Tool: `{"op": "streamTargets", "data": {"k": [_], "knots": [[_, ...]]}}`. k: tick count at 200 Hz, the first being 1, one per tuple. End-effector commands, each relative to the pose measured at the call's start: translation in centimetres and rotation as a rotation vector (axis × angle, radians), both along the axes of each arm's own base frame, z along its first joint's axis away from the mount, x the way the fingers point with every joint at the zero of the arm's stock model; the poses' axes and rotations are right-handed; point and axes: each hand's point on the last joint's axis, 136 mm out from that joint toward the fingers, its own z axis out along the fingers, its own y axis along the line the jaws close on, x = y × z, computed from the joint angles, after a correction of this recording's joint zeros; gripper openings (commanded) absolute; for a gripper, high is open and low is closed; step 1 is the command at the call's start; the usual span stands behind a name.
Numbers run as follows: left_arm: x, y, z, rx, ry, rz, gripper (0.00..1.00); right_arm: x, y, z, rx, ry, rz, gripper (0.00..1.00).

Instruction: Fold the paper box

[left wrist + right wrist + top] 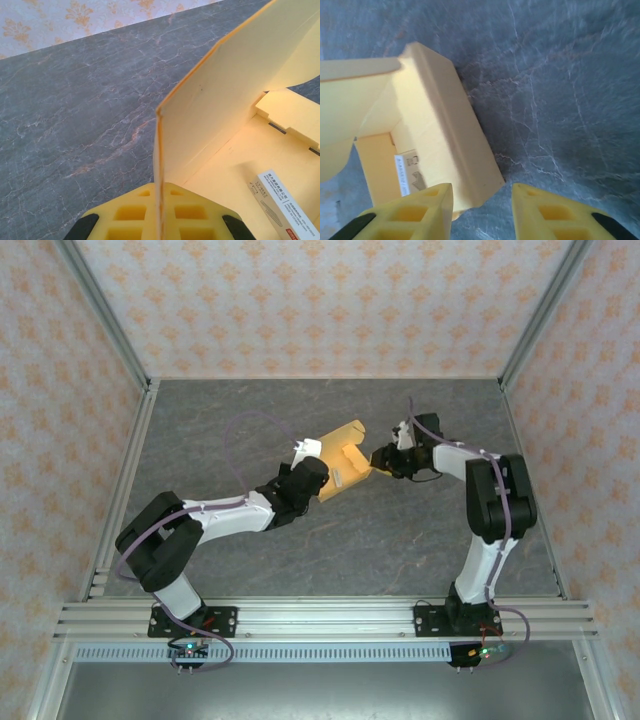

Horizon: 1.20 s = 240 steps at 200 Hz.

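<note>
the top view is bright and even, lit softly from above. the arms lay only faint, blurred shadows on the grey desk [400, 540], and no glare shows. the frame rails lean outward towards the corners, a mild wide-angle bend. in the left wrist view the desk's veining is sharp, while the raised wall of the paper box [225, 95] is pale and somewhat washed out, with a soft shadow along its inner fold. the left tool [159, 200] at the bottom edge is slightly soft. the right wrist view is softer overall, haziest at upper left. a dark shadow hugs the box's right edge there, and the right tool [482, 195] is a little blurred.
</note>
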Motion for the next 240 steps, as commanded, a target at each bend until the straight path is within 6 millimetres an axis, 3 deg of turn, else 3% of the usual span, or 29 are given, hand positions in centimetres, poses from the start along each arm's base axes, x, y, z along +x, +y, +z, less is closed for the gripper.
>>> {"op": "streamTargets", "data": {"k": [1,50,68,104,133,178,240], "knots": [[0.1,0.1,1.2,-0.019,-0.028,-0.004,0.0,1.6,0.8,1.8,0.103,-0.031,0.005,0.31],[0.1,0.2,1.2,-0.024,-0.025,0.004,0.0,1.4,1.0,1.0,0.123,-0.016,0.013,0.28],[0.0,0.2,1.0,-0.024,-0.021,0.003,0.0,1.7,0.8,1.7,0.118,-0.037,0.002,0.31],[-0.1,0.2,1.2,-0.03,-0.021,0.001,0.0,2.9,-1.3,3.0,0.084,-0.075,-0.073,0.42],[-0.1,0.2,1.2,-0.033,-0.021,0.002,0.0,3.7,-2.7,2.7,0.062,-0.072,-0.118,0.44],[-0.1,0.1,1.3,-0.04,-0.021,0.001,0.0,4.2,-2.7,0.9,0.047,-0.028,-0.125,0.32],[-0.1,0.0,1.4,-0.049,-0.023,-0.001,0.0,2.9,-1.1,-0.2,0.042,0.004,-0.061,0.27]]}}
